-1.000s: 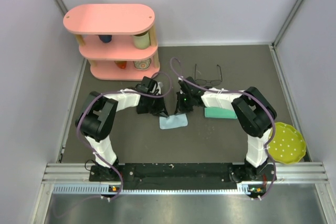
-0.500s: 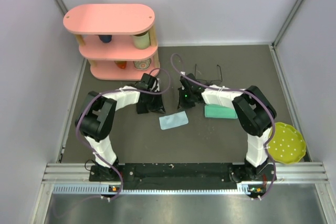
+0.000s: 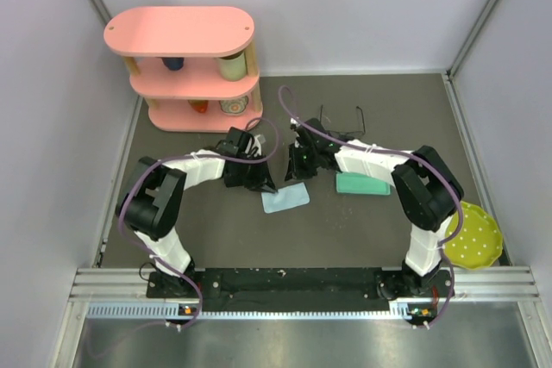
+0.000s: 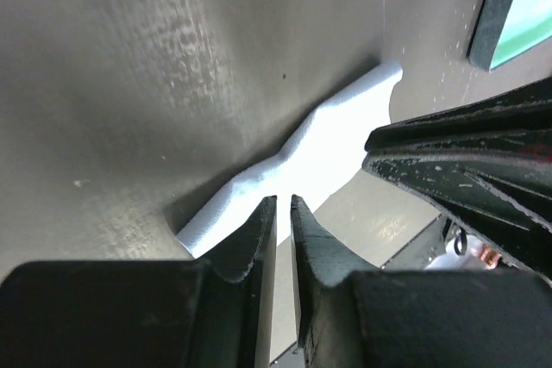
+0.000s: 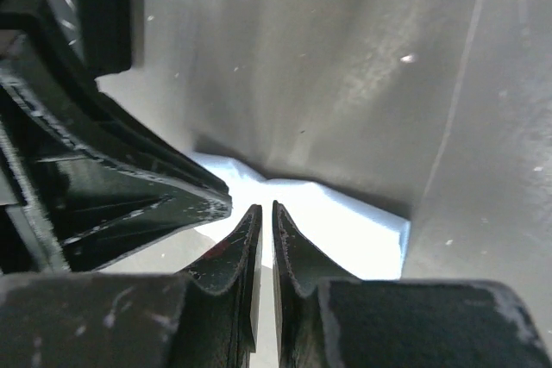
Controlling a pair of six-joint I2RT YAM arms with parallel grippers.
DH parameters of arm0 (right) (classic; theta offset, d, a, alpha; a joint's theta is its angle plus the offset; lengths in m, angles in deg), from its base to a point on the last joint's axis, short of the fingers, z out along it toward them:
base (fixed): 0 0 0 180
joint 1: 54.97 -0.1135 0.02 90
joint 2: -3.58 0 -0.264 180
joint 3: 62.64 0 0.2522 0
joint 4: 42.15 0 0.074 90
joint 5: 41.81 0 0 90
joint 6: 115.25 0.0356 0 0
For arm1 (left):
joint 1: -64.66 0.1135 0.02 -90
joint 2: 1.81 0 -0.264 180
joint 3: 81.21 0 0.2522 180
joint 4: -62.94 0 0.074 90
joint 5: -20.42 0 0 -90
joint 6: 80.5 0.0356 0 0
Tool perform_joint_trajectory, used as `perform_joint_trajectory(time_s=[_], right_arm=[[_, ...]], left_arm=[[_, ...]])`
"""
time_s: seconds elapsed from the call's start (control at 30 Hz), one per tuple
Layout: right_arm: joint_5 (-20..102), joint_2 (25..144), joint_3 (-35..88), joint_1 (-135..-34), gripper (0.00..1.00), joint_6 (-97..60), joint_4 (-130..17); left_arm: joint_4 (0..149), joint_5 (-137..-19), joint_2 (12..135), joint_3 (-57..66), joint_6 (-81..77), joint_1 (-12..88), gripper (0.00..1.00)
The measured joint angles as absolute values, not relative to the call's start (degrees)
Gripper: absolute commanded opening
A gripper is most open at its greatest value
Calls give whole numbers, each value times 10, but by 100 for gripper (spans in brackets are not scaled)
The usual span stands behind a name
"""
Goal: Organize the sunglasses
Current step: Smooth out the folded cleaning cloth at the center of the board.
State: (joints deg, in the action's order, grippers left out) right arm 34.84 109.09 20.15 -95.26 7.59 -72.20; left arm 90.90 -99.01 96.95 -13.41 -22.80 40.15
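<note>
My left gripper (image 4: 281,204) and right gripper (image 5: 266,208) each show a narrow empty slit, crowded over the pale blue square cloth (image 3: 285,198). Thin dark wire-framed sunglasses (image 3: 342,132) lie just past my right arm (image 3: 371,159), partly hidden. There is open dark grey mat (image 3: 401,101) beyond them.

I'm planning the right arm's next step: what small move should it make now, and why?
Probably open the right gripper a little before lowering: its jaws are nearly closed just over the light blue cloth, too narrow to take an edge. The left gripper faces it across the cloth; the wire-frame sunglasses lie untouched behind.
</note>
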Motion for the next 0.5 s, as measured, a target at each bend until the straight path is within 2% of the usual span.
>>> perform_joint_trajectory(time_s=[0.23,0.5], right_arm=[[301,1117,201,-958,8,84,-719],[305,1148,201,-954,7,101,-725]], left_arm=[[899,-1009,973,-155,-242,402,15],[925,-939,974,-152,-247,402,14]])
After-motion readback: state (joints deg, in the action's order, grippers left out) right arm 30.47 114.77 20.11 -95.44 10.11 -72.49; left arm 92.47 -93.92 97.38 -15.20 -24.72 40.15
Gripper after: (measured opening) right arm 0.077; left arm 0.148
